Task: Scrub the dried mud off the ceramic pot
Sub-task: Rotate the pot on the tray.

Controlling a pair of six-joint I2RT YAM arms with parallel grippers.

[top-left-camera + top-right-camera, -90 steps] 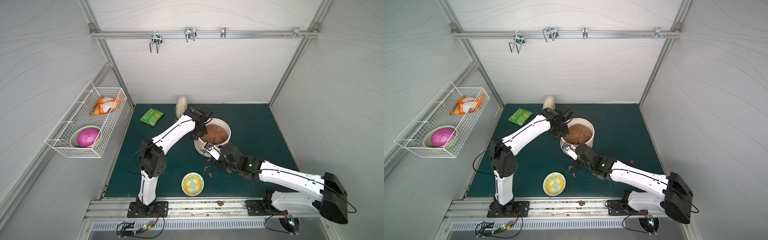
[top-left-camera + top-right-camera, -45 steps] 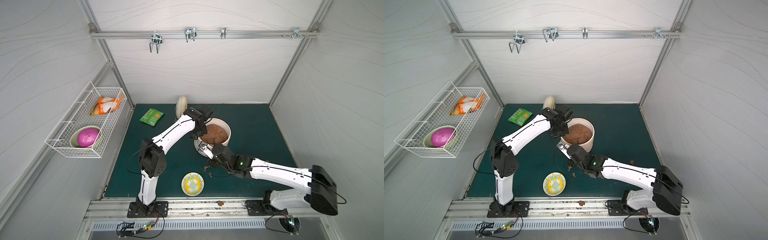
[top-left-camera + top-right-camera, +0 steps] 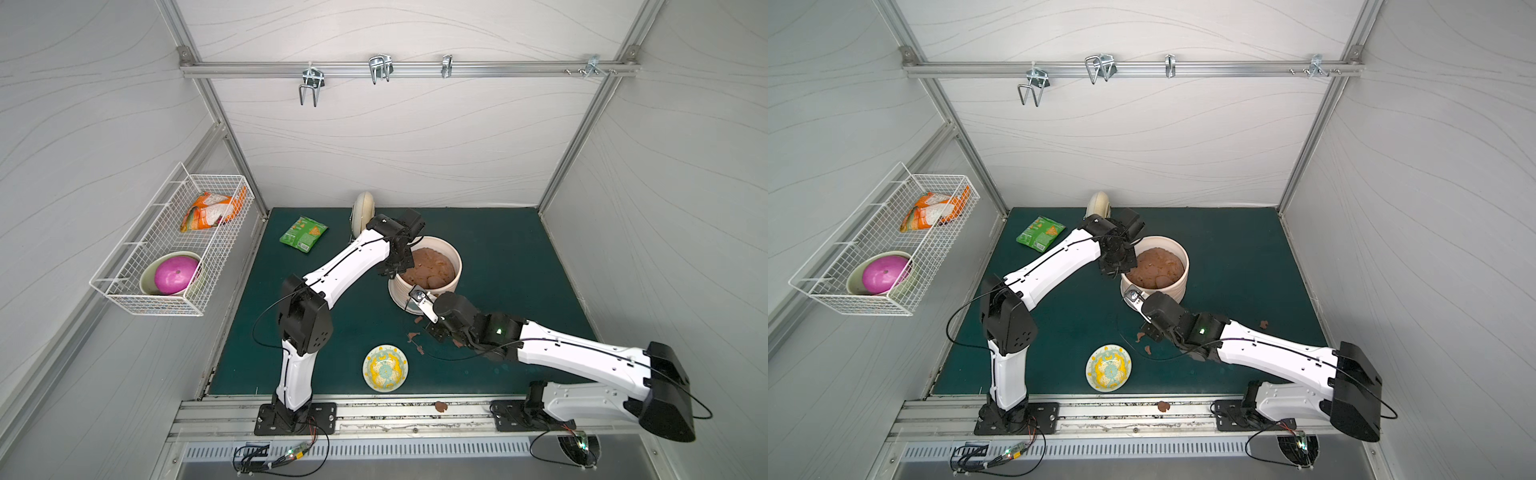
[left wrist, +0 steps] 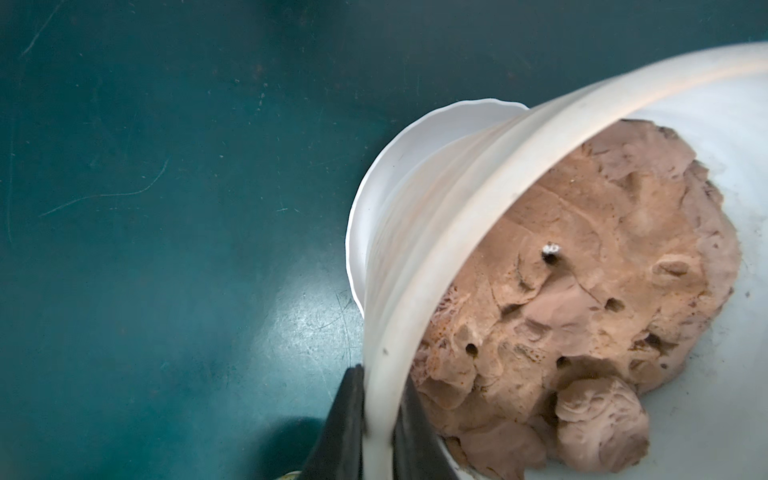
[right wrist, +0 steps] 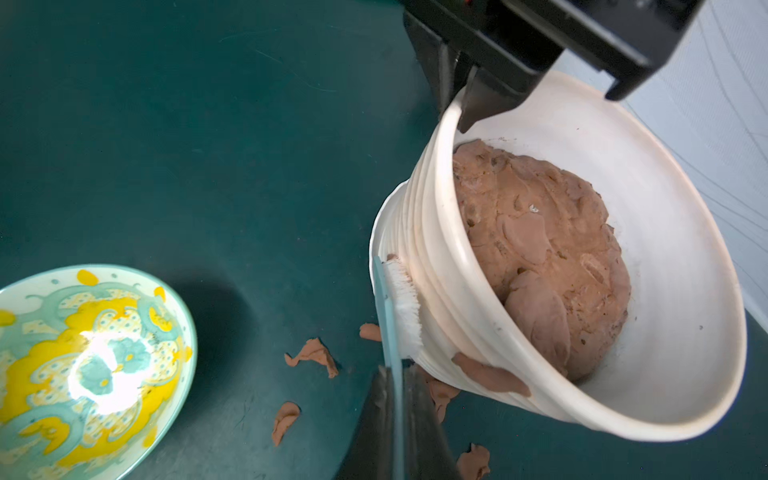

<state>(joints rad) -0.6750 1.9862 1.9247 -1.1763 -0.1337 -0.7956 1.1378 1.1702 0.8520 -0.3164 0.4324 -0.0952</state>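
readable text: none you can make out | green packet (image 3: 303, 233): printed, but too small for you to read | orange packet (image 3: 210, 211) in wire basket (image 3: 149, 306): lettering blurred for you in both top views

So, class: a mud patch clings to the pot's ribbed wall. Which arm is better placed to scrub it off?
The right arm: its jaws grip the brush, bristles on the pot wall near the mud patch. The left arm has no tool; its jaws clamp the rim, likely steadying it.
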